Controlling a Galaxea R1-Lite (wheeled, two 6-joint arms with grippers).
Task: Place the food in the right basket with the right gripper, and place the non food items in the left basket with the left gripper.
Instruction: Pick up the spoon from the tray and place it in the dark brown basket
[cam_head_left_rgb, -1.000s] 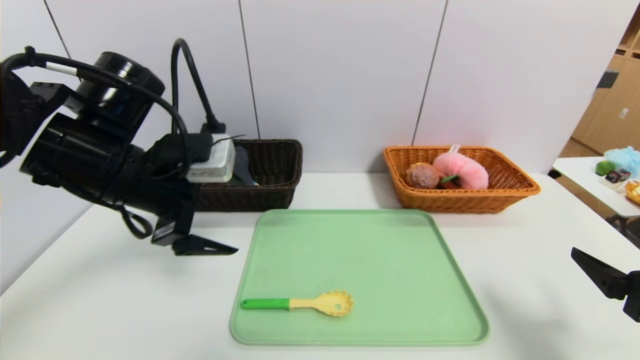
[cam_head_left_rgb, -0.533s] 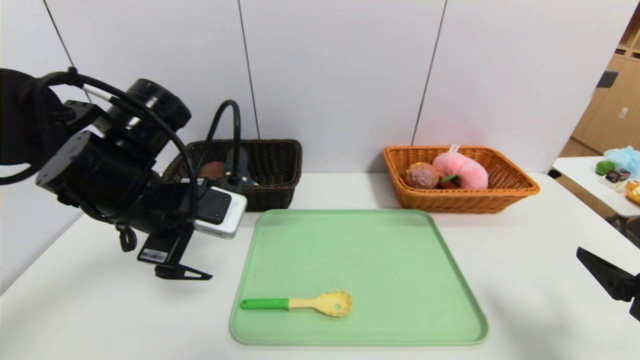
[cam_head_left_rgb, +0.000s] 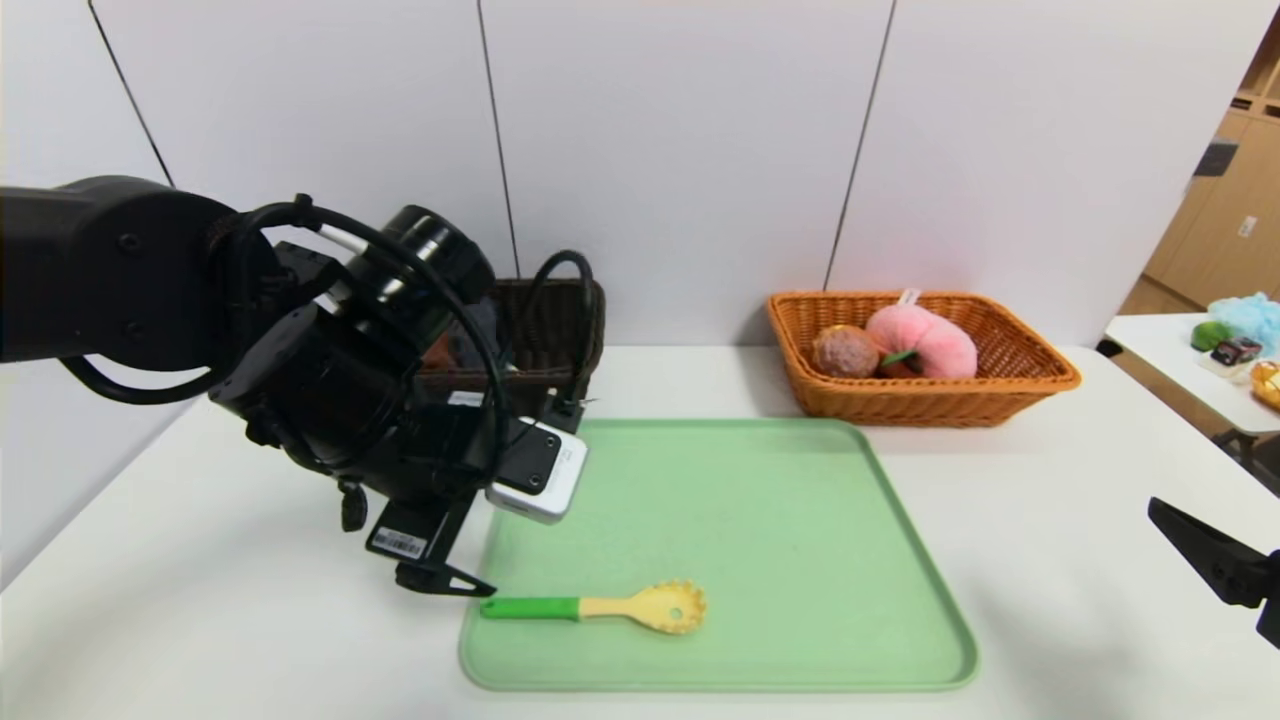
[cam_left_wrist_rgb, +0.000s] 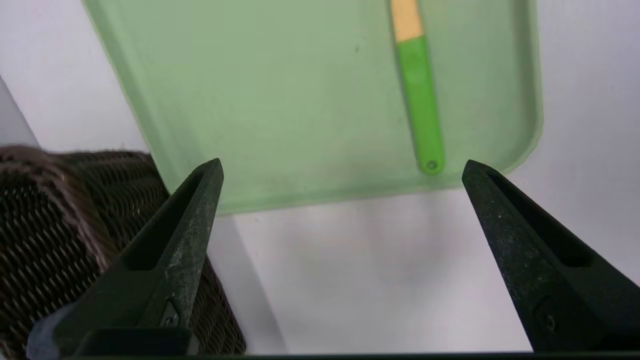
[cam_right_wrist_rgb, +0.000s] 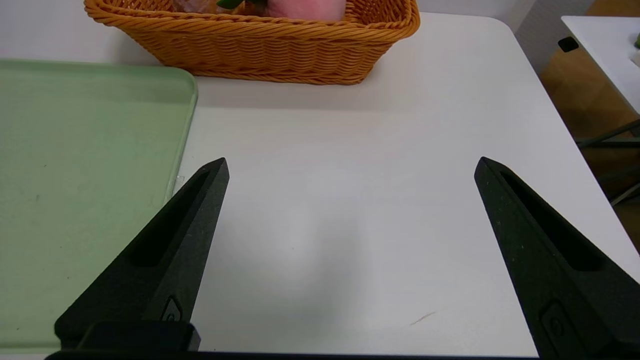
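The left gripper (cam_left_wrist_rgb: 340, 170) hung with its jaws spread wide and empty just off the green tray's (cam_head_left_rgb: 800, 520) near-left corner, probably lined up to take the spoon (cam_head_left_rgb: 600, 606), a non-food item whose green handle tip lay just ahead of one fingertip. The arm angled steeply down. The right gripper (cam_right_wrist_rgb: 350, 170), also wide, sat parked well apart.

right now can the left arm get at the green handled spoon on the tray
Probably yes. The left tool is open, beside the tray edge, with the spoon handle's end just ahead of its fingertips. Nothing lies between them, and the spoon is alone on the tray.
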